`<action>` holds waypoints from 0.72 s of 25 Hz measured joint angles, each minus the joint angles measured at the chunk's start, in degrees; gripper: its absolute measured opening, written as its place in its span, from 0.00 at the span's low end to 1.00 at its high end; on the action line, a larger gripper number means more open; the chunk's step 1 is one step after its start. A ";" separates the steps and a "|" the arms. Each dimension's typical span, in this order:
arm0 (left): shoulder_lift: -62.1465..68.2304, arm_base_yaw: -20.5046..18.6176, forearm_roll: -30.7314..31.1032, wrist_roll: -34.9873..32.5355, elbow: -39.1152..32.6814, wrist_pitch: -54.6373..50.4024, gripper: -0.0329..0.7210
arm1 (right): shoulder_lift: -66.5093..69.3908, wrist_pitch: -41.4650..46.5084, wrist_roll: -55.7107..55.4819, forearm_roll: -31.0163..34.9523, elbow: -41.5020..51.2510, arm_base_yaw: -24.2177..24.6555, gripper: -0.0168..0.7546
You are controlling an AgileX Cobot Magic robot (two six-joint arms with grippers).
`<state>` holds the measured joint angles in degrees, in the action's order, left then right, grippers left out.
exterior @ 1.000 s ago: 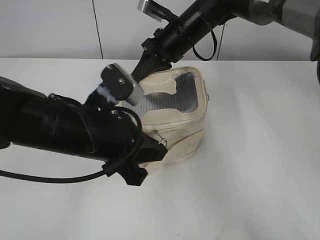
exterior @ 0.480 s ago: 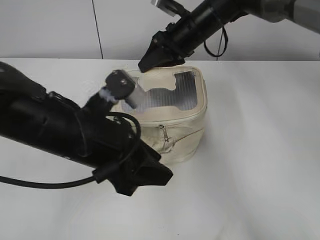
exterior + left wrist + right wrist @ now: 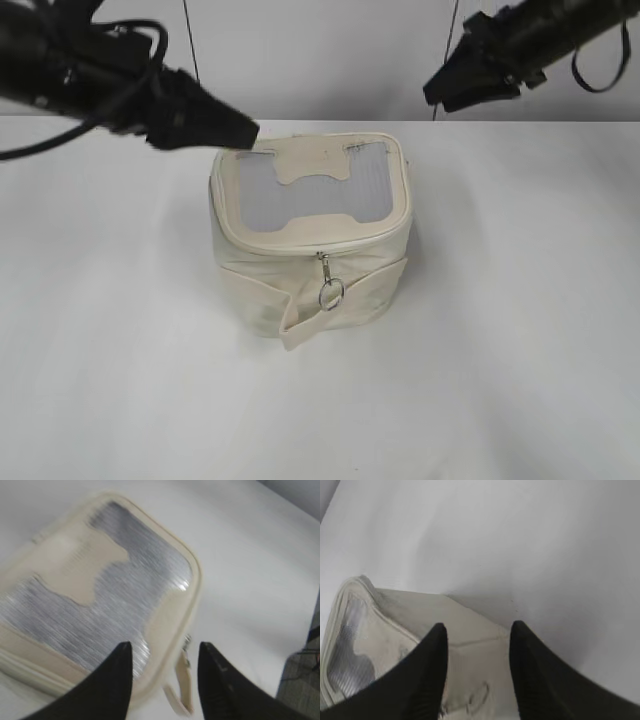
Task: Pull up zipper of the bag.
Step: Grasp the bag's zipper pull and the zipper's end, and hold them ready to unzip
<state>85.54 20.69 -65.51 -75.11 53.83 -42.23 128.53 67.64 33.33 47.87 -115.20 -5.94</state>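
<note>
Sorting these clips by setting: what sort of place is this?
Probably a lab or test bench: a bare white table, a plain pale wall, and only a bag between two robot arms.

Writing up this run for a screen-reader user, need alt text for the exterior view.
A small cream bag with grey mesh lid panels sits alone on a white table, its zipper running round the lid edge with a silver ring pull hanging at the front. Both black grippers are raised clear: left gripper upper left, right gripper upper right.

Bright, even light; soft shadow beneath the bag (image 3: pixel 310 235). Left wrist view is motion-blurred, with glare on the mesh lid.
</note>
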 joint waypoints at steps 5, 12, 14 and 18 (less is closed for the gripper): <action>14.73 -2.05 0.52 0.10 21.32 -7.53 0.49 | -13.72 -12.91 20.11 11.37 32.49 4.58 0.45; 34.39 0.30 6.10 5.00 49.82 -18.81 0.60 | -19.83 -21.57 59.82 41.62 62.08 5.20 0.55; 38.18 0.74 9.09 6.52 54.91 -20.30 0.62 | -19.83 -21.97 65.36 46.05 64.04 5.20 0.59; 42.45 1.84 13.38 8.43 59.17 -21.49 0.63 | -19.83 -21.95 69.47 49.11 64.48 5.20 0.62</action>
<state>127.99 22.52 -52.14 -66.67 113.00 -63.71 108.69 45.69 102.79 96.97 -50.72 -0.75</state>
